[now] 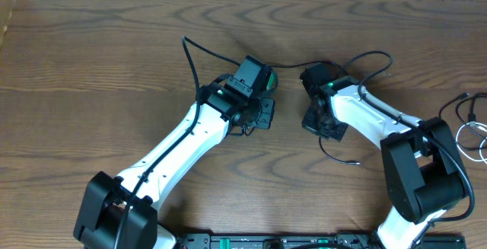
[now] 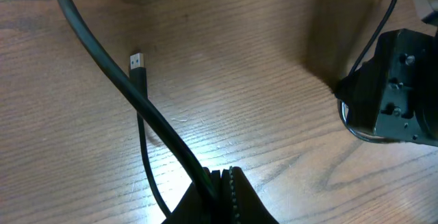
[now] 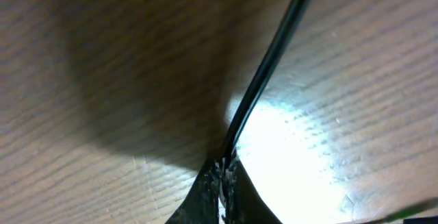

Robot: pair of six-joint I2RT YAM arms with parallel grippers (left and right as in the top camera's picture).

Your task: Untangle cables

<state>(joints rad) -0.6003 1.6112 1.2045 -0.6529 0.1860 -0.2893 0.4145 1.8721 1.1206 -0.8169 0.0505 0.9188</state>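
Pinched shut in the left gripper (image 2: 222, 177), a black cable (image 2: 102, 53) runs across the wooden table (image 2: 260, 59), past a USB plug (image 2: 137, 61). The right gripper (image 3: 224, 166) is likewise clamped on a black cord (image 3: 274, 46). More cables (image 1: 464, 99) lie near the table's right edge.

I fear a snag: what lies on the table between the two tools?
A black cable: the overhead view shows it running over the brown wooden table between the left tool and the right tool.
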